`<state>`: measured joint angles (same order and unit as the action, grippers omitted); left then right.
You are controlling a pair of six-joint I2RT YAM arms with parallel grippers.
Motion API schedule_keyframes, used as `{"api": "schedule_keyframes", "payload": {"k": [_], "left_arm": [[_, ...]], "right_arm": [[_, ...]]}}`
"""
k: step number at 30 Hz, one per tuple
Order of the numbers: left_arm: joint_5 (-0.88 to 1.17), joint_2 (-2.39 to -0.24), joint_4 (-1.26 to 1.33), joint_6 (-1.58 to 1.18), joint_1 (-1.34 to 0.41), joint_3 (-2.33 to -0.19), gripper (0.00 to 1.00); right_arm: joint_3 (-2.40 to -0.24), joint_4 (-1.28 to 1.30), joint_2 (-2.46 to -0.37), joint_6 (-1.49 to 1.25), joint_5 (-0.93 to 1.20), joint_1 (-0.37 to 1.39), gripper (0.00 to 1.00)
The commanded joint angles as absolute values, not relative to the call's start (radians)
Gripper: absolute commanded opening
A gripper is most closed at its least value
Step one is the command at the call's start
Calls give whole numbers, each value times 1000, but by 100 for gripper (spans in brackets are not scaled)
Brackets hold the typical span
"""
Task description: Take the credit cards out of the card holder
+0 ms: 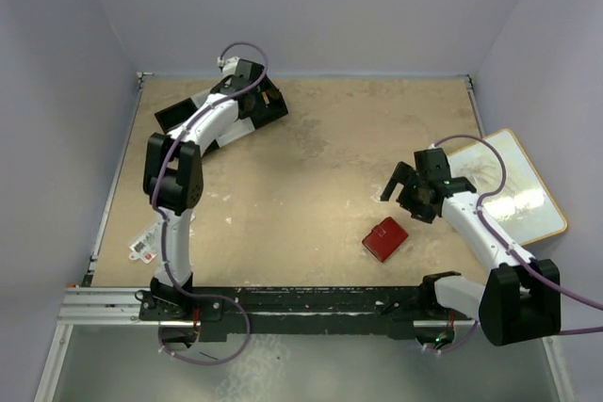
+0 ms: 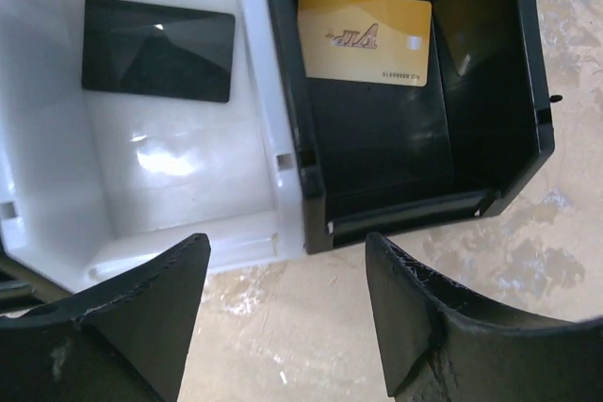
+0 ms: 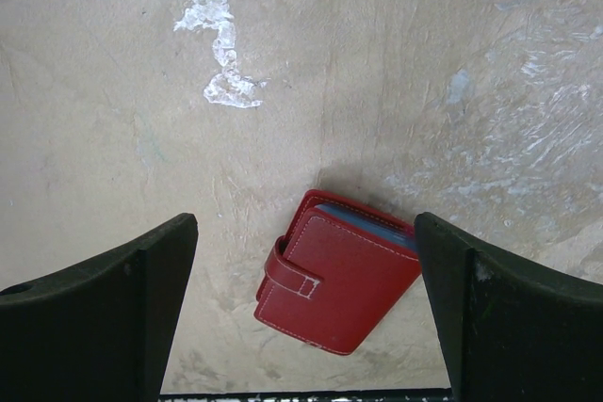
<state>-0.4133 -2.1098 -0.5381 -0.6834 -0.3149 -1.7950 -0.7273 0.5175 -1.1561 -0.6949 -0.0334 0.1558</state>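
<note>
Left pincer (image 2: 287,249) spread over tray's (image 2: 283,129) two credit cards (image 2: 364,35); right pincer (image 3: 304,233) spread over shut card holder (image 3: 339,275)

Top cam sat high above and behind the arm bases (image 1: 174,303), faced forward and down, far enough to take in the whole table (image 1: 301,167). Left wrist cam looked steeply down past the left gripper (image 2: 287,240), close on the tray (image 2: 188,176). Right wrist cam looked straight down past the right gripper (image 3: 306,221), close on the card holder (image 3: 339,280). Top view shared both spots.
</note>
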Motion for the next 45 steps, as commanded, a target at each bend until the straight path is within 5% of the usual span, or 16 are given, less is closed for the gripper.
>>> {"api": "schedule_keyframes", "payload": {"k": [1,15,30,45], "left_arm": [[-500,-2187,-591,-624,-327,-1919,63],[-478,-2238,-575,-572,-330,-1912,51],[-391,-2249,-540,-538,-336,-1882,28],[-317,-2110,-524,-679,-436,-1699,25]], "right_arm": [[-747,517,-1140,-674,-25,151,100],[-738,513,-1121,-670,-14,150,100],[-741,512,-1141,-672,-21,151,100],[-747,531,-1143,-689,-37,152,100]]}}
